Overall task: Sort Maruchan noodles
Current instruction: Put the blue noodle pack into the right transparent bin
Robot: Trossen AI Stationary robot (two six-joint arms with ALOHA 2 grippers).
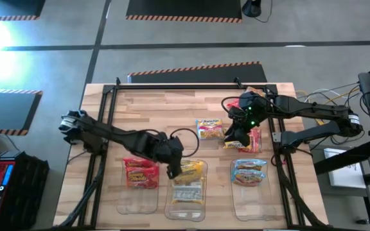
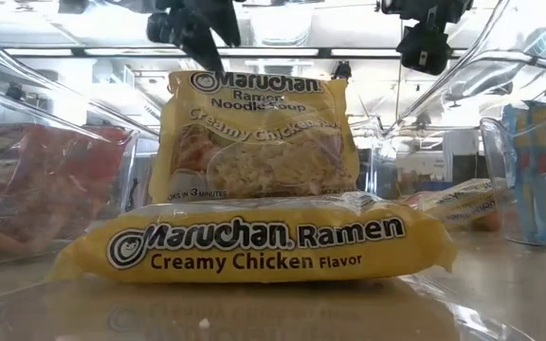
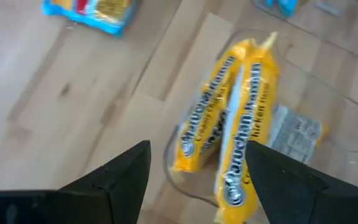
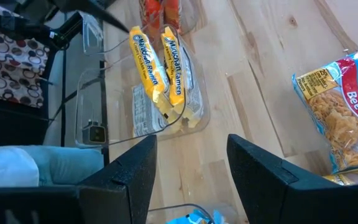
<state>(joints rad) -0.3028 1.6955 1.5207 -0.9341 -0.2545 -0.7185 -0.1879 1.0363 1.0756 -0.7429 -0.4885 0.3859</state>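
Two yellow noodle packets (image 1: 191, 171) stand on edge side by side at the far end of the middle clear bin (image 1: 186, 204), one of three bins lined up along the bench's near edge. In the low view the front yellow packet (image 2: 254, 248) lies flat and low while the one behind it (image 2: 257, 133) leans upright. A third packet lies flat, back side up, on the bin floor beneath them (image 1: 188, 191).

The left gripper (image 1: 172, 171) hangs just above the far left corner of that bin, beside the two yellow packets. Its fingers (image 3: 120, 180) are spread wide with nothing between them; the packets lie beyond the fingertips, not touched.

In the left bin (image 1: 138, 196) lie the red packets (image 1: 140, 172), stacked at its far end. In the right bin (image 1: 252, 192) lie two light blue packets (image 1: 248, 171), one on the other.

Out on the bare wood toward the middle of the bench (image 1: 153, 109) a lone packet with yellow and white print (image 1: 209, 129) lies flat, face up. Just right of it, near the bench's right edge, a red beef packet (image 1: 252, 138) lies under the right gripper (image 1: 235, 136), which hovers well above it. The right wrist view shows this gripper's dark fingers (image 4: 132, 171) parted with only wood between them, and the beef packet (image 4: 344, 115) off to one side, untouched. That view also shows a corner of a blue packet (image 4: 194, 219) under the gripper.
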